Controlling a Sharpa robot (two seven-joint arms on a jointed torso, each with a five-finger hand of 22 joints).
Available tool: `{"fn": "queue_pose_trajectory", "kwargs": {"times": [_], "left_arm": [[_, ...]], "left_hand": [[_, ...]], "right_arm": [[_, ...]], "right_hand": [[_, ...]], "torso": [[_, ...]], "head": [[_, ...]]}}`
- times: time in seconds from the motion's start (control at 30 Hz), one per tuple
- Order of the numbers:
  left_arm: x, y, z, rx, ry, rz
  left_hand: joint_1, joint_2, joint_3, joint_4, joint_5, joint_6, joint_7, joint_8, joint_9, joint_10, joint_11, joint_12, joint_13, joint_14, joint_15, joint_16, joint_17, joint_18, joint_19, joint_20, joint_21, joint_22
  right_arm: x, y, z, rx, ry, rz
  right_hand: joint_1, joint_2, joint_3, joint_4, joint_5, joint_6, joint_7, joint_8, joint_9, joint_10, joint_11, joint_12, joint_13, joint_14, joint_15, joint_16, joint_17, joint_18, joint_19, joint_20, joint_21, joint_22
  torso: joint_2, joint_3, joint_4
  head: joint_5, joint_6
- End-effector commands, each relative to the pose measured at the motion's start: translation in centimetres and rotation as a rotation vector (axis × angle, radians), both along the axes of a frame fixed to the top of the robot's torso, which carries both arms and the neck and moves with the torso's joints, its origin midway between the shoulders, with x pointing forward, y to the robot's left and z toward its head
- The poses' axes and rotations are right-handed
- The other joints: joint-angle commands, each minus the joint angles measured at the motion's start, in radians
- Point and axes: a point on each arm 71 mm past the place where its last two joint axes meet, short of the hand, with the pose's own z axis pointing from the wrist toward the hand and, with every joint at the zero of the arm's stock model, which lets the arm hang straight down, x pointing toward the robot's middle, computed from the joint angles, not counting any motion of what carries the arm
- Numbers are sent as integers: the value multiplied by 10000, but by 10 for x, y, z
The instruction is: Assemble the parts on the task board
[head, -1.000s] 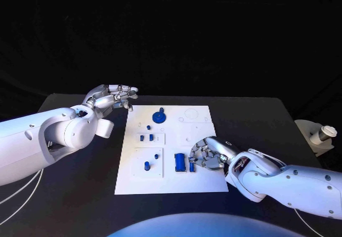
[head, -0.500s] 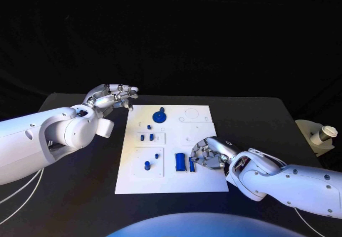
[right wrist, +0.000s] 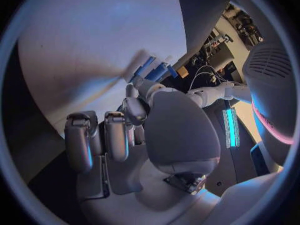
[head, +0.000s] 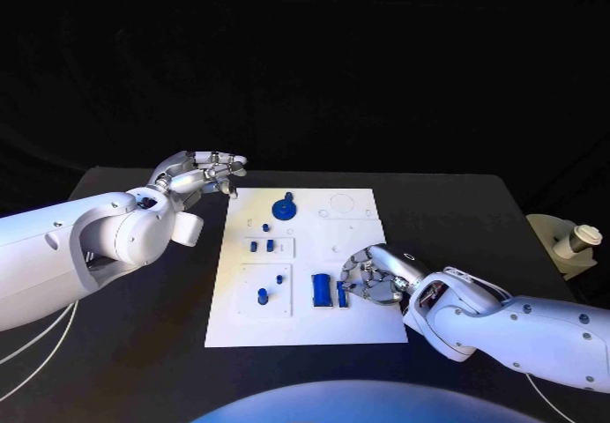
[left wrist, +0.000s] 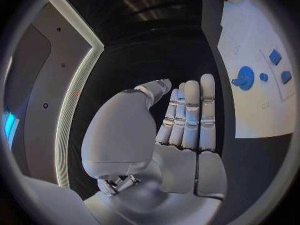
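Head view: the task board [head: 305, 317] is a white rectangular plate lying flat at the middle of the black table [head: 127, 352], its long side running away from the robot. Its surface carries shallow raised panels and outlined recesses. The parts are small blue pieces. A round blue disc with a short stem [head: 285, 209] sits near the far edge of the board. Below it, several small blue pegs [head: 262, 244] stand in a white panel on the board's left half. Nearer the robot, two more small blue pieces [head: 264, 295] stand in a second panel. A larger blue rectangular block [head: 322, 289] lies near the board's centre, with a narrower blue bar [head: 342, 298] just beside it on the right.

The left hand [head: 201, 173] is raised off the table at the board's far left corner, apart from the parts. Left wrist view shows this hand [left wrist: 187, 120] with fingers extended side by side and nothing in them; the board [left wrist: 262, 110] and the blue disc [left wrist: 244, 78] lie well apart from it.

The right hand [head: 371, 275] is at the board's right half, fingers curled downward just beside the narrow blue bar. Whether it is grasping a part cannot be determined. In the right wrist view the right hand's fingers [right wrist: 115, 135] bend toward the board [right wrist: 81, 50], with blue parts [right wrist: 155, 70] beyond the fingertips.
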Motion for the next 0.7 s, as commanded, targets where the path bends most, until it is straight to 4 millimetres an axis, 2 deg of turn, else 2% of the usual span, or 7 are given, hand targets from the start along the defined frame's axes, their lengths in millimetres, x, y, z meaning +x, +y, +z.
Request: {"fn": "queue_pose_trajectory", "kwargs": {"times": [0.03, 0.2, 0.43, 0.5, 0.6, 0.63, 0.7], "left_arm": [[0, -2, 1, -56, -74, -127], [1, -2, 0, -78, -135, -91], [4, -2, -4, -471, -141, 178], [5, -1, -6, -645, -112, 318], [10, 0, -10, -950, -103, 589], [12, 1, -11, -1072, -96, 679], [18, 3, -15, -1300, -143, 888]], "left_hand": [[-42, 76, 3, 49, 10, -81, 11, 24, -7, -41, 1, 32, 9, -11, 31, 6, -12, 53, 23, 65, -42, -9], [-61, 60, 0, 77, 7, -113, 17, 16, -12, -79, 10, 40, 7, -27, 41, 4, -15, 52, 18, 74, -62, -19], [-363, -114, -195, 372, -63, -213, 29, 27, -13, -319, 59, -25, -50, -450, 140, -337, -160, 36, -249, 167, -437, -216], [-411, -205, -340, 494, -91, -291, 53, 41, -8, -428, 108, -121, -116, -837, 200, -759, -340, 33, -496, 243, -851, -451], [-320, -202, -508, 733, -107, -416, 108, 110, 16, -518, 242, -431, -377, -1361, 358, -1985, -879, 36, -831, 427, -1917, -1121], [-287, -216, -526, 766, -114, -444, 133, 122, 18, -541, 251, -515, -442, -1544, 419, -2320, -1015, 21, -959, 469, -2171, -1273], [-179, -209, -539, 809, -110, -488, 141, 162, 31, -535, 298, -704, -588, -1726, 512, -2969, -1269, 20, -1105, 561, -2662, -1584]], "right_arm": [[-2, -2, 6, 737, -274, -222], [2, -10, 19, 2112, 232, -626], [37, -32, 42, 4380, 1205, -1622], [49, -38, 46, 4846, 1325, -1914], [72, -49, 49, 5692, 1593, -2483], [80, -52, 49, 6017, 1721, -2681], [98, -58, 48, 6696, 1940, -3045]], "right_hand": [[-155, -78, -122, 61, -13, -149, 44, -34, -38, -54, 56, -61, -39, 718, 8, -35, 1115, 3, 926, 16, -58, 2537], [-372, -196, -279, 233, 451, -605, 229, -258, -150, -234, 210, -271, -165, 659, 133, -151, 901, 75, 801, 105, -401, 2437], [-290, -143, -349, 252, 629, -946, 382, -405, -225, -1127, 352, -1819, -1112, 361, 256, -695, -46, 420, 166, 225, -2082, 1935], [-3, 4, -126, 139, 661, -1096, 527, -431, -244, -2778, 481, -4337, -2752, -694, 408, -2263, -2307, 1028, -1266, 380, -5469, 805], [86, 34, 26, 111, 657, -1245, 598, -484, -295, -3200, 593, -4823, -3214, -1507, 483, -3459, -3803, 1414, -2276, 459, -7862, -112], [165, 97, 324, 130, 585, -1502, 765, -566, -362, -3864, 755, -5802, -4117, -3296, 733, -5680, -6031, 1736, -3717, 616, -10587, -1353], [148, 44, 424, 128, 575, -1623, 898, -599, -404, -4029, 846, -6330, -4741, -3666, 785, -6196, -6260, 1710, -3933, 760, -11075, -1766]], "torso": [[-14, -2, -1], [-46, -11, -24], [-225, -58, -85], [-288, -69, -104], [-469, -107, -137], [-524, -117, -147], [-592, -122, -167]], "head": [[-18, 35], [-50, 177], [-96, 452], [-82, 660], [-71, 906], [-60, 973], [-38, 1279]]}}
